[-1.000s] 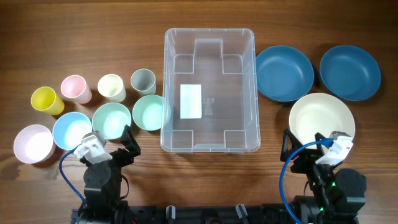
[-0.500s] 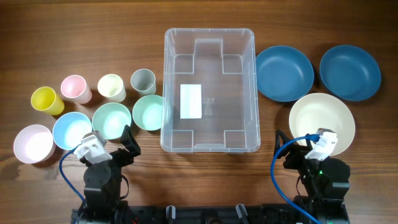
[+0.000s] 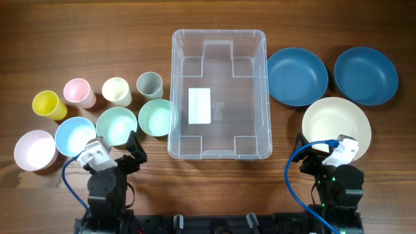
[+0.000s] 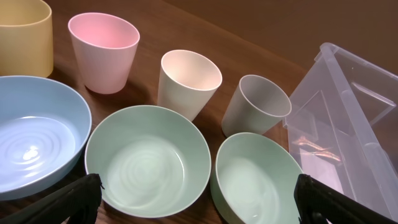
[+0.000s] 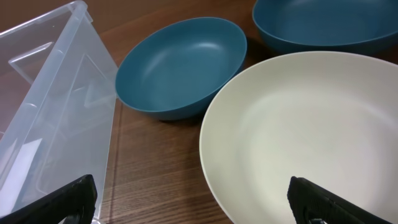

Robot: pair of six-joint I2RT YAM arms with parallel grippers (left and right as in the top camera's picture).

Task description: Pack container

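The clear plastic container [image 3: 219, 94] stands in the middle of the table with a white label on its base and nothing in it. It shows at the right of the left wrist view [image 4: 348, 124] and at the left of the right wrist view [image 5: 50, 112]. My left gripper [image 4: 196, 202] is open and empty, low by the front edge, just short of two green bowls [image 4: 148, 160]. My right gripper [image 5: 193, 199] is open and empty, at the near rim of the cream bowl [image 5: 311, 137], between it and the container.
Left of the container stand yellow [image 3: 48, 104], pink [image 3: 79, 92], cream [image 3: 116, 91] and grey [image 3: 149, 84] cups, plus pink [image 3: 34, 150], blue [image 3: 75, 136] and green [image 3: 155, 117] bowls. Two dark blue bowls [image 3: 298, 76] [image 3: 365, 75] sit at the right.
The right arm shifted left a little half a second ago, then back right toward the cream bowl. The left arm and all the objects have stayed still.
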